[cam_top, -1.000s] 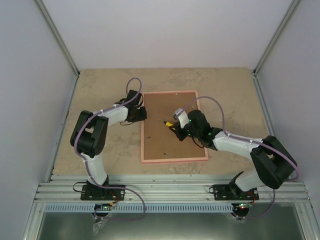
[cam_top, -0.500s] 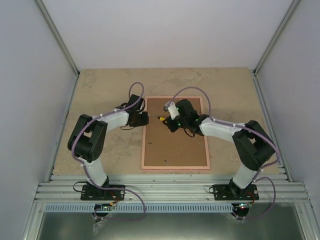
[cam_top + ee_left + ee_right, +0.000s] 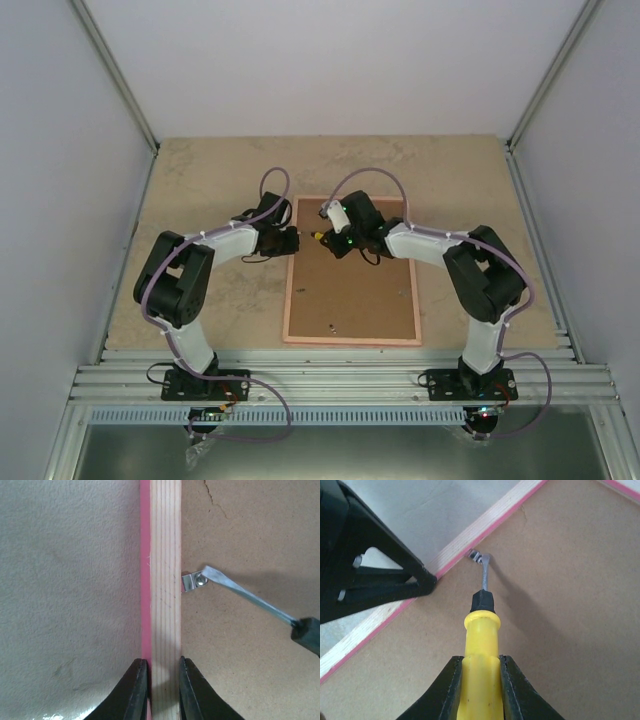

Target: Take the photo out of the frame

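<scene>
Overhead, the frame (image 3: 350, 341) lies face down on the table (image 3: 200, 190), its long axis running 12 to 6 o'clock and the brown backing board (image 3: 350, 290) uppermost. The photo is not visible; presumably it sits beneath that board. Left gripper (image 3: 163, 666): jaws pressed onto the frame's 9 o'clock rail, pinching the bare wood strip. Right gripper (image 3: 481, 662): clamped on the yellow handle of a screwdriver (image 3: 481, 630), with the blade pointing toward 9 o'clock in the overhead view. The tip meets a small metal clip (image 3: 188, 582) on the rail's inner edge, at 1 o'clock from the left jaws. The clip probably needs levering clear of the board.
</scene>
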`<act>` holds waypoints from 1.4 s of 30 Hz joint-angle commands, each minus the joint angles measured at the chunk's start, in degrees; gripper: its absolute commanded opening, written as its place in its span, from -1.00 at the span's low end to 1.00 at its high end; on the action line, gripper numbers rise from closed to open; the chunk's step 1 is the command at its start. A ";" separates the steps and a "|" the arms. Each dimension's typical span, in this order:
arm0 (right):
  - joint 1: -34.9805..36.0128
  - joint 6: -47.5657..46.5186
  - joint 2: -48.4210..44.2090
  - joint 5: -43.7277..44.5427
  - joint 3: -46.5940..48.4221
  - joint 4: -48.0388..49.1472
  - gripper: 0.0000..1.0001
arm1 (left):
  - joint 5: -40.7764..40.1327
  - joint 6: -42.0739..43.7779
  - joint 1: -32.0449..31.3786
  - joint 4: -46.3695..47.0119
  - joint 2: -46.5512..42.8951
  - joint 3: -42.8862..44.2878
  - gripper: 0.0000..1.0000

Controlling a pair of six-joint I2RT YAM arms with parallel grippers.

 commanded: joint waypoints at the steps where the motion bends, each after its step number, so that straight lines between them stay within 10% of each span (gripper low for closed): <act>1: -0.26 -1.31 2.57 -1.17 2.81 -1.02 -0.99 | 3.63 -0.21 -0.72 1.19 -0.68 -0.32 -0.88; 42: -0.17 -1.74 1.13 3.38 5.81 -16.52 -1.00 | 1.74 -1.40 -0.85 1.47 -0.34 -1.43 -0.88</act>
